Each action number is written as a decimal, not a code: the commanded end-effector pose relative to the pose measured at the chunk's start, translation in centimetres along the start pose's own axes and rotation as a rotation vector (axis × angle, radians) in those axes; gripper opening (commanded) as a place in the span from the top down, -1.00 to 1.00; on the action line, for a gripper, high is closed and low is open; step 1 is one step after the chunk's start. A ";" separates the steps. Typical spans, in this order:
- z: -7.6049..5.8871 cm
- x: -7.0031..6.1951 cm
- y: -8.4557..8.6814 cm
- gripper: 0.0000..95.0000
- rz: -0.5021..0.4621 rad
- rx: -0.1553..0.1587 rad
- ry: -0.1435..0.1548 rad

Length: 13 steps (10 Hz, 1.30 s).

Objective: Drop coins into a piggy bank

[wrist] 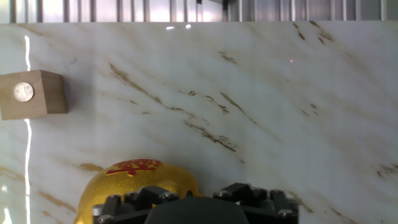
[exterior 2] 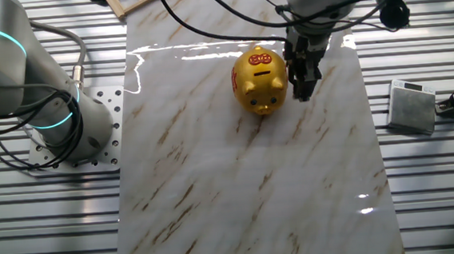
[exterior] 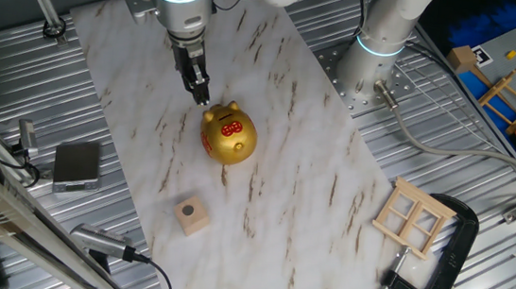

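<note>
Coin waiting on the cube, gripper [exterior: 202, 96] beside the piggy bank [exterior: 228, 135]

The coin [exterior: 190, 211], likely thin, stiff and slippery, is best pinched by its rim; it lies nearer the desk's front edge. Finger opening cannot be told.

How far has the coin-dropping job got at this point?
Nothing shows as deposited yet. One coin sits on the wooden cube, apart from the piggy bank. The gripper is next to the bank; whether it holds a coin cannot be seen. Left: fetching the coin off the cube and dropping it in the slot.
</note>
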State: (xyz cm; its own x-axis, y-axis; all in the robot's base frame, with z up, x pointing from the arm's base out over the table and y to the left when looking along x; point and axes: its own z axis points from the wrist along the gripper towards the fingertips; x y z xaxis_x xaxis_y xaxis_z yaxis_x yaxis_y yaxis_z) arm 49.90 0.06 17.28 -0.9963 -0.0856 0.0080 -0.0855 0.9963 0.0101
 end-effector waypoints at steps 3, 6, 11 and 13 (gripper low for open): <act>0.0 0.0 0.0 1.00 -0.005 0.001 0.003; 0.0 0.0 0.0 1.00 -0.008 0.001 0.003; -0.1 0.0 0.1 1.00 -0.017 0.000 0.004; -0.1 0.0 0.1 1.00 -0.010 -0.003 0.004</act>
State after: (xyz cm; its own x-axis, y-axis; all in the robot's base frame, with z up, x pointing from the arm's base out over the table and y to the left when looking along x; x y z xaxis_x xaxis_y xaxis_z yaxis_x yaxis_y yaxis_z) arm 49.88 0.14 17.40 -0.9953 -0.0963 0.0114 -0.0961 0.9953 0.0128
